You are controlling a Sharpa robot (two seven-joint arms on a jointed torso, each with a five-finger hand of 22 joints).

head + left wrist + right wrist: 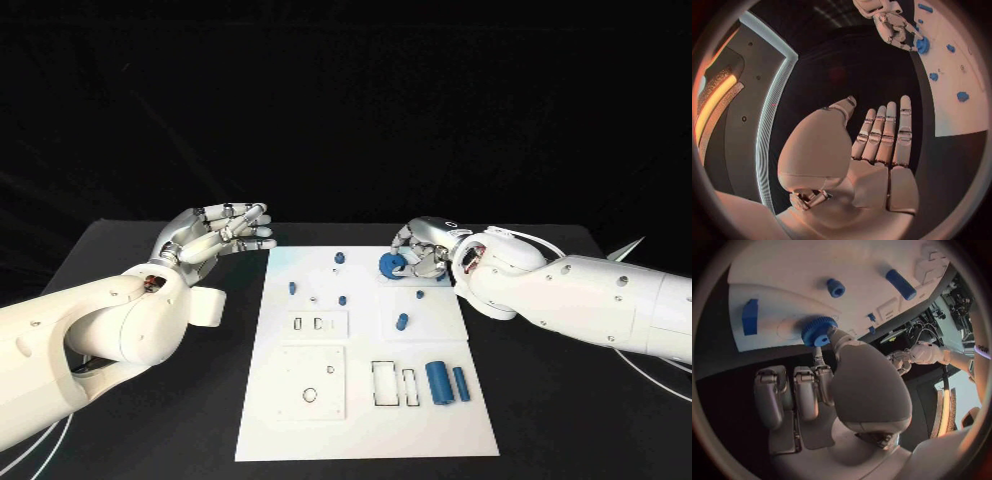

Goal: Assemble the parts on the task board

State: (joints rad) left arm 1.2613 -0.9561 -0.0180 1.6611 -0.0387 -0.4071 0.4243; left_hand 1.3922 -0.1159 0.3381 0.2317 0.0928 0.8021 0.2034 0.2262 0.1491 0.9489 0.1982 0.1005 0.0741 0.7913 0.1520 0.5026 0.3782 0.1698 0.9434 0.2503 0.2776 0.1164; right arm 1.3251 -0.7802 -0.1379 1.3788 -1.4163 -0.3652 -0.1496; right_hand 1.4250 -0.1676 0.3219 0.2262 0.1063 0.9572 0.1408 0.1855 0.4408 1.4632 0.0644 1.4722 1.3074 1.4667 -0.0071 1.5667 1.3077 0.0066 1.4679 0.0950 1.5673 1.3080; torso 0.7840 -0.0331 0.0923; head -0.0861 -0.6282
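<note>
The white task board (pixel 368 400) lies in the middle of the black table. My right hand (pixel 421 255) is over its far right corner and pinches a blue gear (pixel 389 265) between thumb and a finger. The right wrist view has the gear (pixel 819 331) sitting against the board (pixel 786 270) with the thumb tip on it. My left hand (pixel 216 235) hovers off the board's far left corner, holding nothing, fingers stretched out (pixel 879 145). From the left wrist, the right hand (pixel 892 25) and gear (pixel 922 45) appear at the board's (pixel 967 90) edge.
Two blue cylinders (pixel 447 383) lie near the board's right front, beside rectangular slots (pixel 387 383). Small blue pieces (pixel 402 322) (pixel 342 299) (pixel 291 288) (pixel 339 257) dot the far half. A blue block (pixel 749 316) and a short blue cylinder (pixel 836 288) sit near the gear.
</note>
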